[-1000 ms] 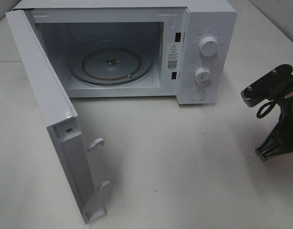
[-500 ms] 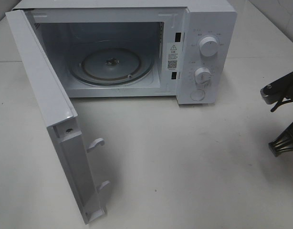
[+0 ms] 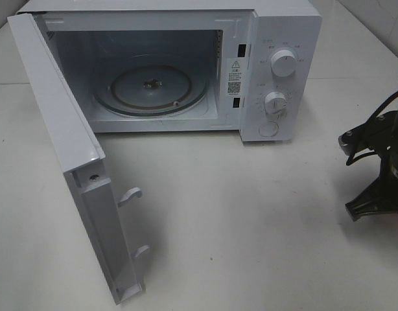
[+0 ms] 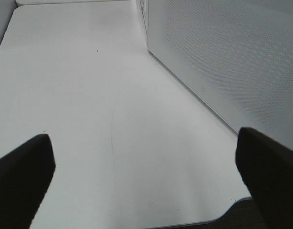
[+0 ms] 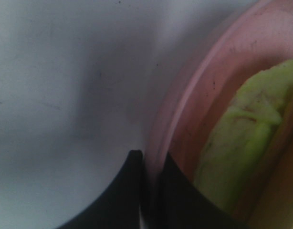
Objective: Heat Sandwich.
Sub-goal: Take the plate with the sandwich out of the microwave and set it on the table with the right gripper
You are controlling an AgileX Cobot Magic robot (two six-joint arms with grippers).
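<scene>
The microwave (image 3: 186, 65) has a smooth white casing with a slight sheen, and its open door (image 3: 69, 155) looks like glossy white plastic. Inside, the round turntable (image 3: 150, 89) is clear glass that catches the light. The two knobs (image 3: 283, 63) are smooth white plastic. The surface (image 3: 251, 227) is matt white with faint scuffs. Seen from the right wrist, the pink plate (image 5: 204, 90) has a dull, speckled rim, the sandwich (image 5: 246, 138) filling looks soft and yellow-green, and the right claw (image 5: 149, 191) is matt black.

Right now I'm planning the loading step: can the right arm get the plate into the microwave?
Probably yes. The right pincer is shut on the plate rim, the microwave door stands wide open, and the turntable is bare.
</scene>
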